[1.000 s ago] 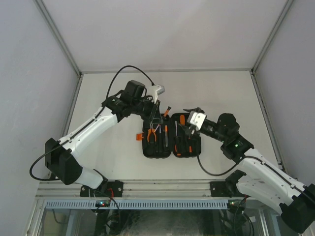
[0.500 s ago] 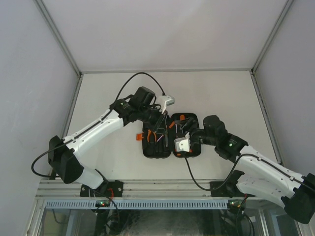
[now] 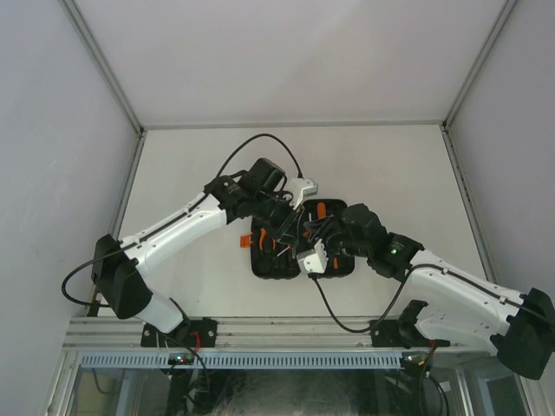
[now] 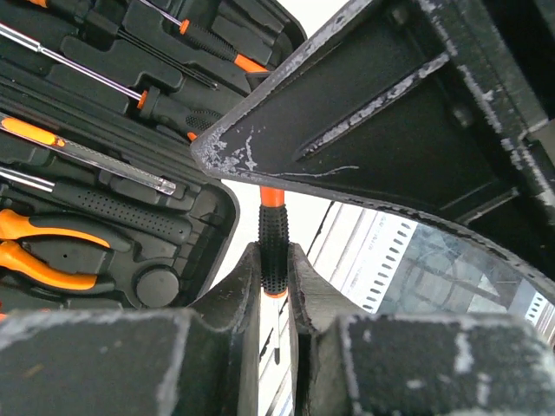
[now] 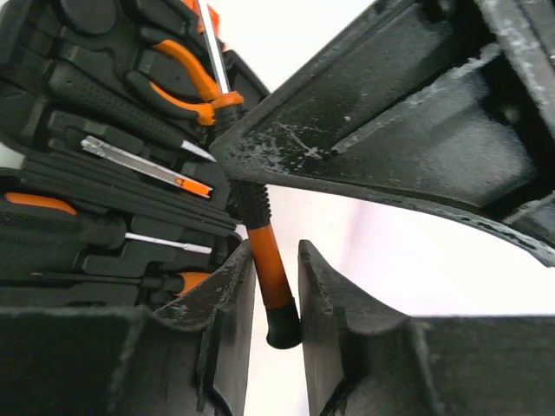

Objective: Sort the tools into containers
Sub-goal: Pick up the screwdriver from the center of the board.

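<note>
Clamps a screwdriver by its ribbed black grip between the nearly closed left fingers, just off the rim of the open black case lying on the bench. Straddles an orange handle with the right fingers, set narrowly apart, one touching it; cannot tell whether truly pinched, nor whether it is the same tool. Shows orange pliers and thin screwdrivers slotted in the case, partly blocked from above where the fingers meet.
</note>
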